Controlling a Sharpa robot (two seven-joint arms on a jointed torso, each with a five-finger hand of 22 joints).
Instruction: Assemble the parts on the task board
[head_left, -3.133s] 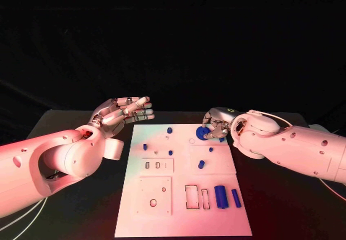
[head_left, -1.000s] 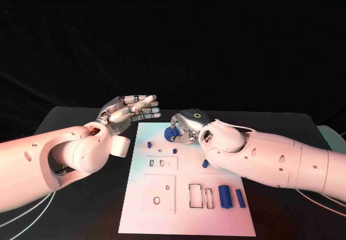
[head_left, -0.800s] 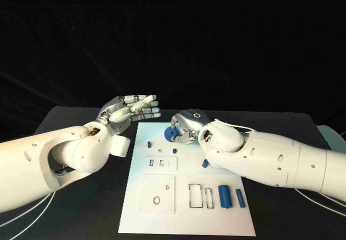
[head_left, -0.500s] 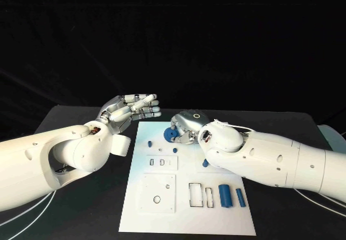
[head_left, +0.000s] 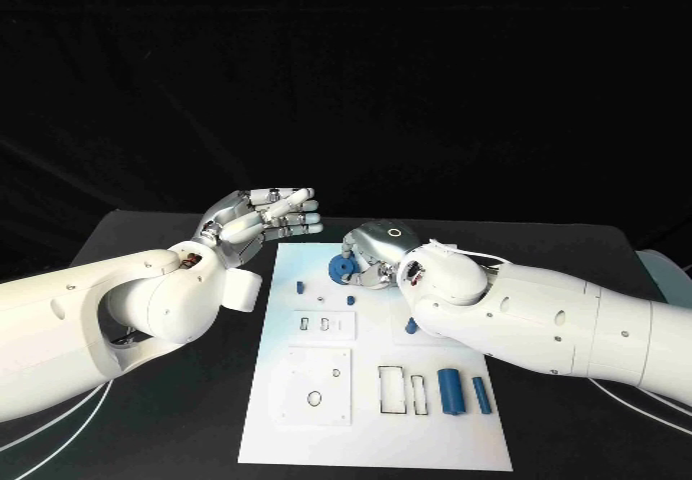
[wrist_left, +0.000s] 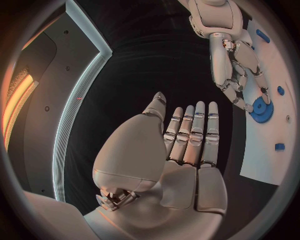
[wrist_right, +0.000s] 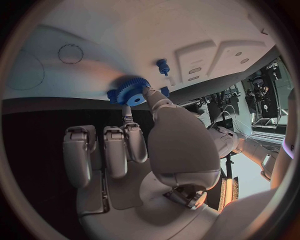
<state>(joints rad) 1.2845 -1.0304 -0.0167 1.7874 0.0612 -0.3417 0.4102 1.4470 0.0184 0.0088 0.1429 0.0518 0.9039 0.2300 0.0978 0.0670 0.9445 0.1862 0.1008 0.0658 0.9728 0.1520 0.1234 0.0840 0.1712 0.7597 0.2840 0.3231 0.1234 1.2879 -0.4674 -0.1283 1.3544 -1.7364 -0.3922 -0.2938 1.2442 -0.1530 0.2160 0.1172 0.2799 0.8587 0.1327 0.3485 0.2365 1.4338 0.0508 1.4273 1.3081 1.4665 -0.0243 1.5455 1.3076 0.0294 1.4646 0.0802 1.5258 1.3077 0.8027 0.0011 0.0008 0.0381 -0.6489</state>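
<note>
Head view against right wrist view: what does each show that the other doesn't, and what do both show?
Head view alone: the left hand raised, fingers apart, holding nothing, left of the task board; two blue cylinders beside rectangular slots at the board's near end.

Right wrist view alone: the gear's teeth, with a fingertip on them.

Both: the right hand holding the blue gear over the board's far end, and a small blue peg nearby.

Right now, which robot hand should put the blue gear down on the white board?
The right hand. It already pinches the blue gear just over the far end of the task board. The left hand is open, holds nothing, and hangs off the board's left side.
</note>
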